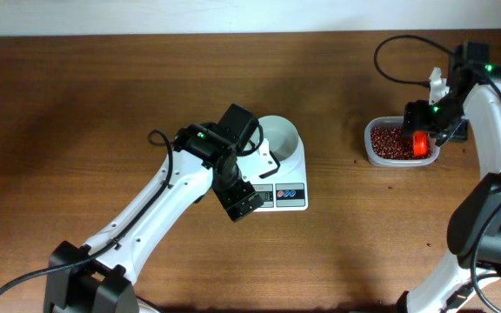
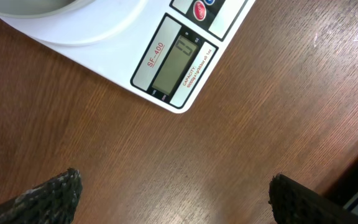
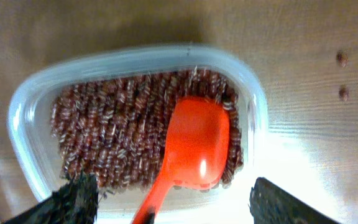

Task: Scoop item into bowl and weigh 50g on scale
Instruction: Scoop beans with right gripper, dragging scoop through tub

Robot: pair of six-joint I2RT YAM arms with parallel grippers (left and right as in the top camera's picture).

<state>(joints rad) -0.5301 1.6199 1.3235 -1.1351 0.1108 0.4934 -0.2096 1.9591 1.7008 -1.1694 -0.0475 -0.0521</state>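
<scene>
Orange scoop (image 3: 197,143) lies in the tub (image 3: 23,112) of beans (image 3: 110,130); the bowl (image 1: 281,137) sits on the scale (image 1: 290,193).
Spread wide, the right pincer (image 3: 174,185) hangs over the tub, the scoop's handle passing between its fingers and its head resting on the beans. Even wider, the left pincer (image 2: 174,180) hovers over bare worktop (image 1: 103,104), just beside the scale's display. The bowl's inside shows plain white.

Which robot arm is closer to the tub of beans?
Right. The right end effector hovers above the clear tub of beans and orange scoop; the left end effector is far off, by the scale.
</scene>
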